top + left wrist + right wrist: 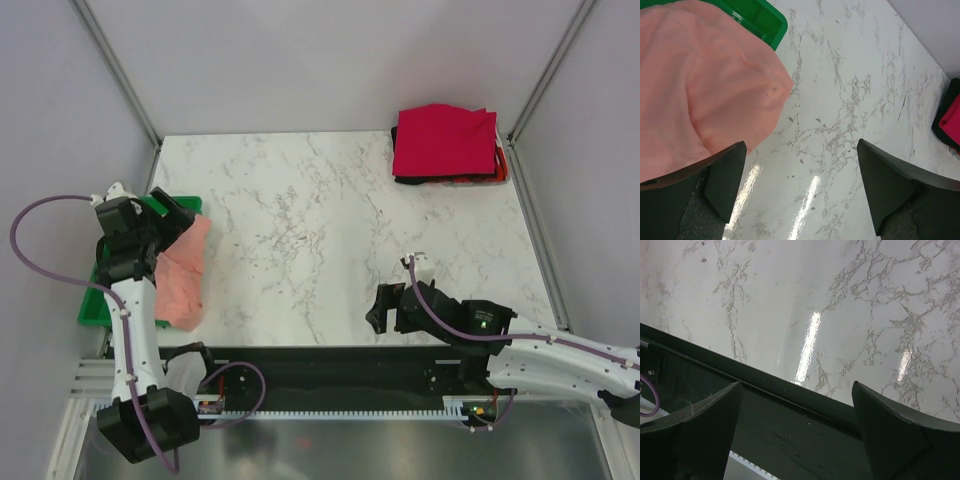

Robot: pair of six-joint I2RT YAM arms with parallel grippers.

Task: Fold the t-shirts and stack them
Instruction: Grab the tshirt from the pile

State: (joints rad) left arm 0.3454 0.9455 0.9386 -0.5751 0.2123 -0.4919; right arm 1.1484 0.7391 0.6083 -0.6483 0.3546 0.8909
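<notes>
Left gripper [801,145], jaws spread to grasp, hovers at the salmon-pink t-shirt [705,85] draped off the green tray [757,17]; right gripper [796,385], also spread, idles.

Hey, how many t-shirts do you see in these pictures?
4. A salmon-pink shirt lies by the green tray at the left; a crimson shirt, a black shirt and an orange-red shirt are stacked in the far right corner. The stack may hide more.
</notes>
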